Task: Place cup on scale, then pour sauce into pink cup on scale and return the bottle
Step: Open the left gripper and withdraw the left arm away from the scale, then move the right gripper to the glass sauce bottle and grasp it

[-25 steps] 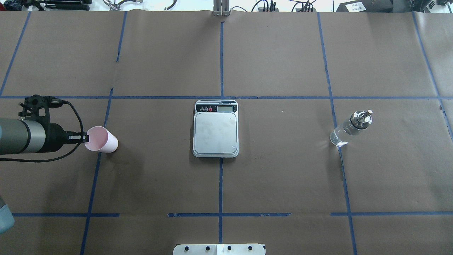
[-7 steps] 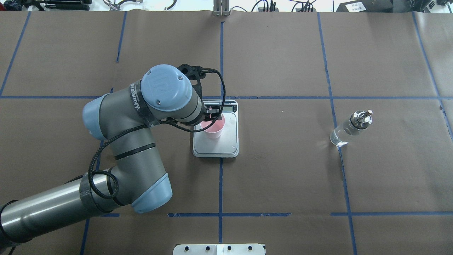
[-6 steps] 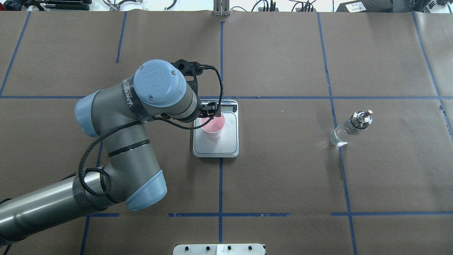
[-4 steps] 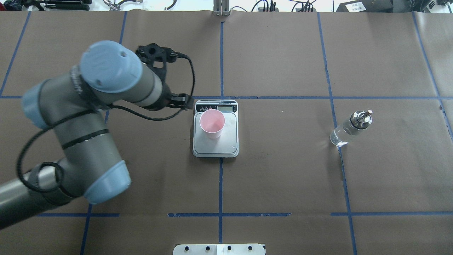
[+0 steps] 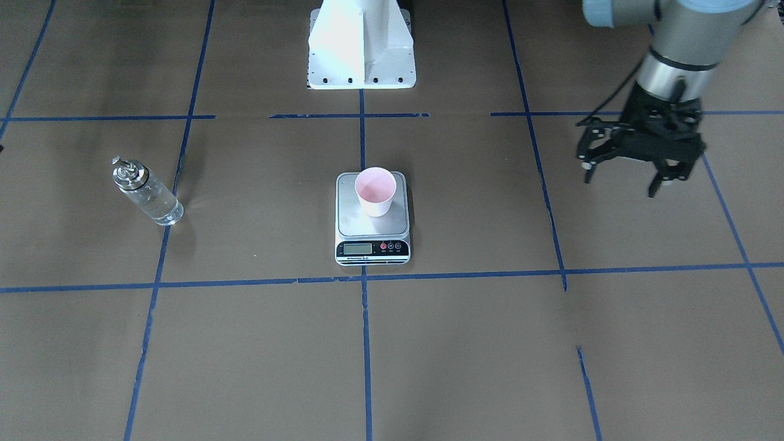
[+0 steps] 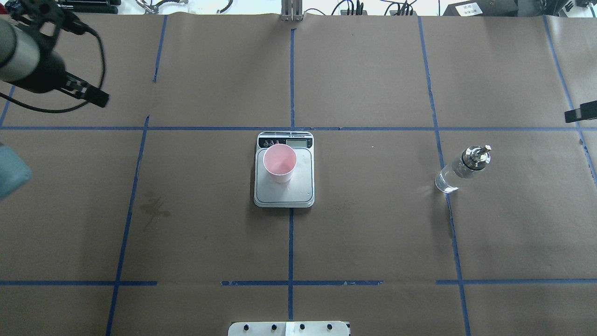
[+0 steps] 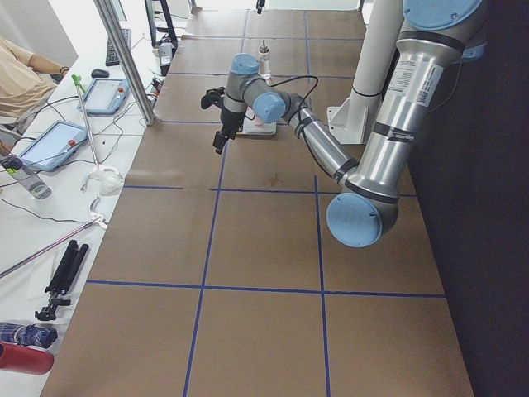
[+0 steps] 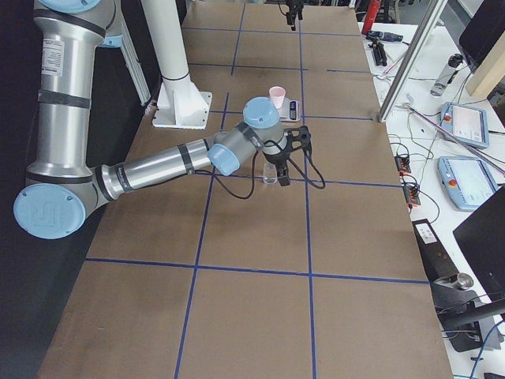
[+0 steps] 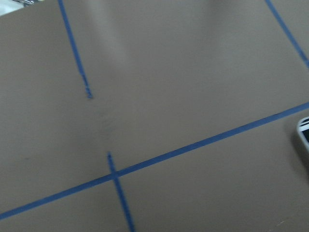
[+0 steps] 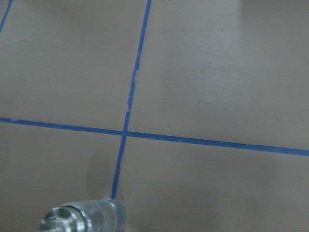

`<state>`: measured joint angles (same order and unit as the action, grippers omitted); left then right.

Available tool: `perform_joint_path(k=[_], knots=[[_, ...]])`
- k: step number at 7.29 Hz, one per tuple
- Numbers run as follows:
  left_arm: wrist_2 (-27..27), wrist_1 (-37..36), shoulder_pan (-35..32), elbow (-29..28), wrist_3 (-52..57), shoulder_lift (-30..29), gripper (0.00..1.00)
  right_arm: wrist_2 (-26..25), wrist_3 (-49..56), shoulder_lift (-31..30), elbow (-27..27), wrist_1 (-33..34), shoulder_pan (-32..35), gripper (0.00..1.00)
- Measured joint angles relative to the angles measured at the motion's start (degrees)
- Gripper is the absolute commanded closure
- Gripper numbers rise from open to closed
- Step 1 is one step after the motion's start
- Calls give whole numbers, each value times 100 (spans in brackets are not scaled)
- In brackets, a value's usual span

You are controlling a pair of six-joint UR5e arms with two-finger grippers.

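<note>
The pale pink cup [image 6: 280, 163] stands upright on the silver platform of the scale [image 6: 284, 196], toward its display end; it also shows in the front view [image 5: 375, 191]. The glass bottle [image 6: 461, 170] with its metal spout stands on the table far to the right, untouched, and its top shows in the right wrist view [image 10: 82, 220]. My left gripper [image 5: 621, 182] is open and empty, lifted well away from the scale [image 5: 372, 245]. My right gripper [image 6: 580, 114] only peeks in at the right edge, beyond the bottle; I cannot tell if it is open.
Brown paper with blue tape lines covers the table [image 6: 373, 233]. The robot's white base [image 5: 361, 43] stands at the near middle edge. A corner of the scale shows in the left wrist view [image 9: 304, 140]. Cables and tools lie beyond the far edge.
My left gripper let go of the cup on the scale and drew back up and to the far left. The tip of my right gripper came into view at the right edge.
</note>
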<state>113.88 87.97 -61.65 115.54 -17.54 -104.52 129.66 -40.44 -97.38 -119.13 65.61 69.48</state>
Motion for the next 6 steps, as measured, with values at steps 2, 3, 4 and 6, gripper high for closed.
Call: perform_joint_path(k=[2, 3, 4, 6], knots=[[496, 31, -1648, -744, 2090, 578, 0, -967, -1363, 155, -694, 167, -1137, 0], [798, 32, -2325, -1448, 2612, 686, 0, -1383, -1762, 205, -993, 341, -1565, 0], [1153, 32, -2701, -2081, 2857, 764, 0, -1784, -2016, 207, -1256, 487, -1932, 0], [1659, 91, -2915, -2648, 3017, 957, 0, -3213, -2499, 96, -1499, 580, -2947, 0]])
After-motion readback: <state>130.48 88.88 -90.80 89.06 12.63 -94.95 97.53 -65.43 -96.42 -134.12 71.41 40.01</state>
